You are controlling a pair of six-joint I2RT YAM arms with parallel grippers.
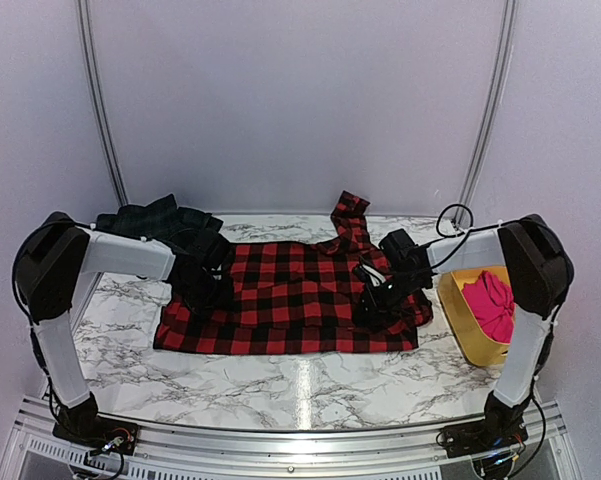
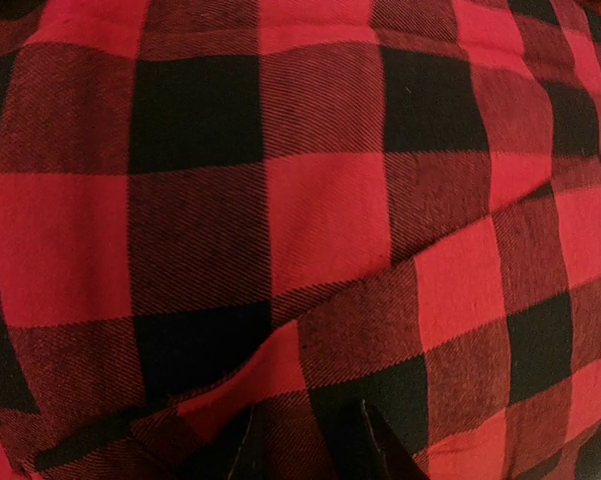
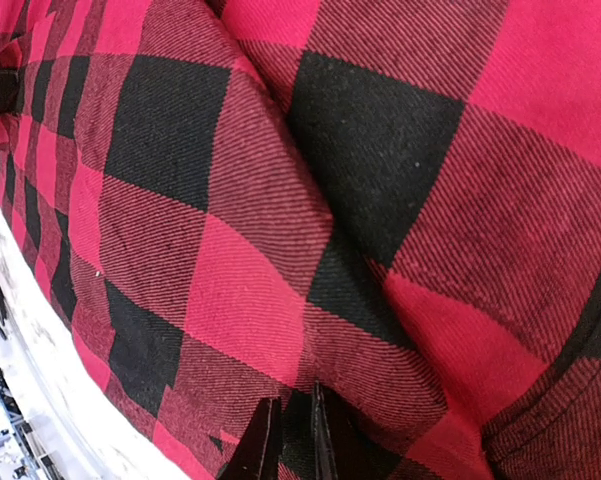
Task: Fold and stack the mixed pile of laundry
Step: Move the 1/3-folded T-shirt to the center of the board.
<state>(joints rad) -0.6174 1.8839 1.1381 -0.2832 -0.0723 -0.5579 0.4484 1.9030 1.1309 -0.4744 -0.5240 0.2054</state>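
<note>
On the marbled table [image 1: 280,385], the red-and-black checked garment [image 1: 290,300] is lying spread flat. The left gripper [image 2: 310,448] is part open at a fold near its left edge, and the right gripper [image 3: 296,438] is slightly open at the cloth near its right. The magenta-pink garment [image 1: 492,305] is sitting in the yellow tub [image 1: 458,318] — the dark plaid garment [image 1: 155,220] is lying far left.

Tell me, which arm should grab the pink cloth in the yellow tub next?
Right, I think. The pink cloth sits in the yellow tub near the right hand; the left hand is across the checked shirt.
</note>
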